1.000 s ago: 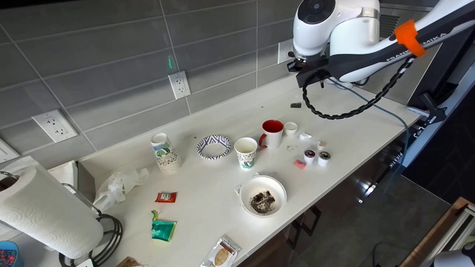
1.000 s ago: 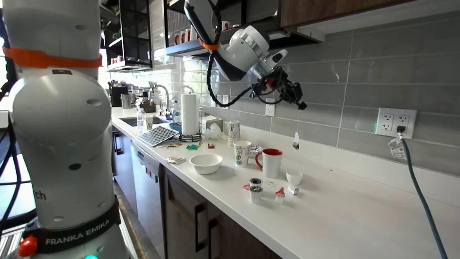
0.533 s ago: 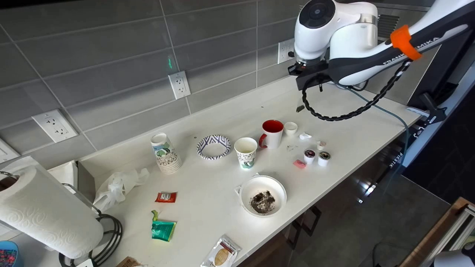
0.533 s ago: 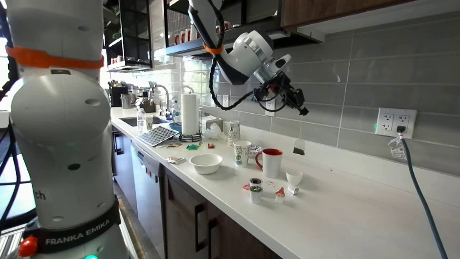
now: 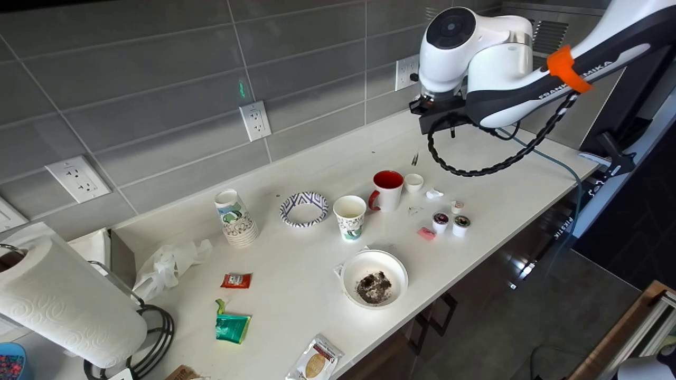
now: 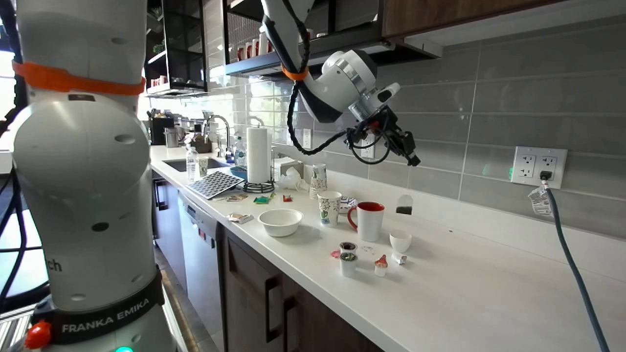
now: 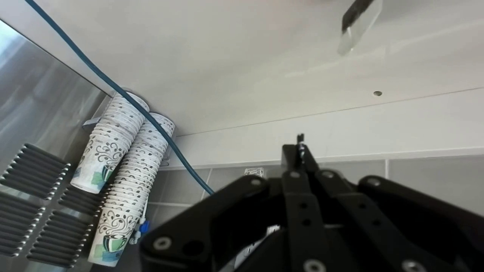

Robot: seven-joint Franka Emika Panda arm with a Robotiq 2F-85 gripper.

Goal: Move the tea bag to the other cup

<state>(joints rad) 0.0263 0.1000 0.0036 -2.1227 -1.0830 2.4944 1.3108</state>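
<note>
- Tea bag [image 7: 359, 23]: cut by the wrist view's top edge; whatever links it to the gripper [image 6: 414, 160] is too fine to make out in both exterior views.
- Paper towel roll [image 5: 68, 303]: cut by the left edge of an exterior view.
- Blue tub [image 5: 11, 348]: cut by 2 edges there; contents too small to name.
- Patterned paper bowl [image 6: 347, 204]: partly hidden behind paper cup [image 6: 329, 208] and red-handled mug [image 6: 370, 222] in an exterior view.
- 2 cup stacks [image 7: 132, 185]: each partly behind the teal cord [image 7: 113, 85] in the wrist view.
</note>
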